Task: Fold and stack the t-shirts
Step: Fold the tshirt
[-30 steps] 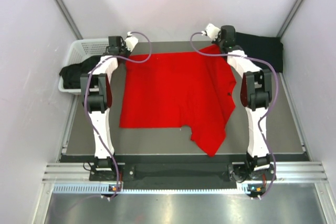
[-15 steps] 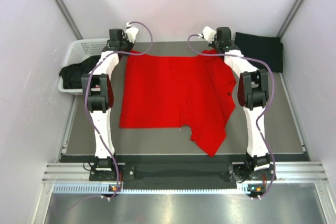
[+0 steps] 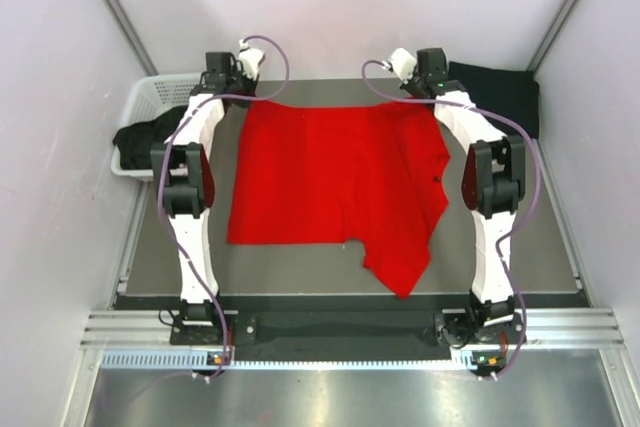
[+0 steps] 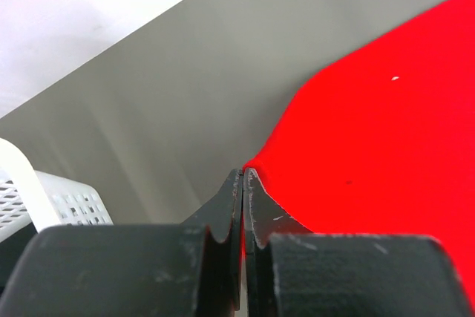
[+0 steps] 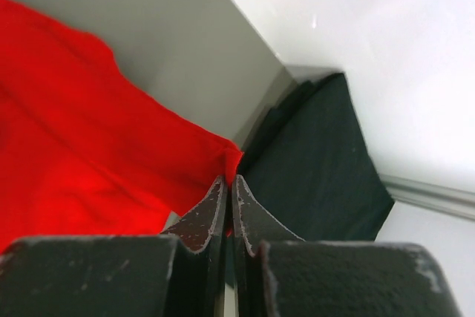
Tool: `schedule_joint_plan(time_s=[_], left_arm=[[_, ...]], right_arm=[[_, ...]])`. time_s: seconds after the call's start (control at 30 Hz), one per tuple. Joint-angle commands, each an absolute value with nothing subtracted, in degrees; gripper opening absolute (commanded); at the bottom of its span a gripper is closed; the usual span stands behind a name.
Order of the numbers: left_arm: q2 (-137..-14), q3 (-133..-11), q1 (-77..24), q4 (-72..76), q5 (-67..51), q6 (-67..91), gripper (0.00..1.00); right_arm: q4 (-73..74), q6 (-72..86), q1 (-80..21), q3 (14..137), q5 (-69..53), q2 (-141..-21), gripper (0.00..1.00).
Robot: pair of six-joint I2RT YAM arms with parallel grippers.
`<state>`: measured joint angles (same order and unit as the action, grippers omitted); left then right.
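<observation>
A large bright red t-shirt (image 3: 335,182) lies spread over the grey table, its far edge stretched between both arms. At the shirt's far left corner my left gripper (image 3: 238,87) is shut, with red cloth (image 4: 371,131) pinched between its tips (image 4: 243,176). On the far right corner my right gripper (image 3: 432,85) is shut too; red cloth (image 5: 82,154) sticks out between its tips (image 5: 228,180). A folded black t-shirt (image 3: 495,95) rests at the far right corner of the table, right beside that gripper (image 5: 312,161).
A white lattice basket (image 3: 150,107) stands at the far left with dark clothing (image 3: 145,134) draped over its rim; its wall shows in the left wrist view (image 4: 52,198). White walls close in the table on three sides. The shirt's near right part hangs in a point near the front edge (image 3: 400,272).
Both grippers have kept hold of the shirt's far edge and moved it only a little; the folds on the right side have flattened out.
</observation>
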<state>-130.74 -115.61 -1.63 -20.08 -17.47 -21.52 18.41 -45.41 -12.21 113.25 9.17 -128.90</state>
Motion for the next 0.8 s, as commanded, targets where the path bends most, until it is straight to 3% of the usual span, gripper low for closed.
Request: schedule_joint_plan(time_s=[0.0,0.77], left_arm=[[-125.6,-116.4,-1.6,-20.2,-20.2,-20.1,0.0],[-119.8,-111.7,4.4,-24.9,-23.5,-20.7,0.0]], right_arm=[[20.1,-43.9,-12.7,112.1,8.6,-124.3,0.0],[22.8,-41.7,-9.0,101.1,10.3,-115.5,0.0]])
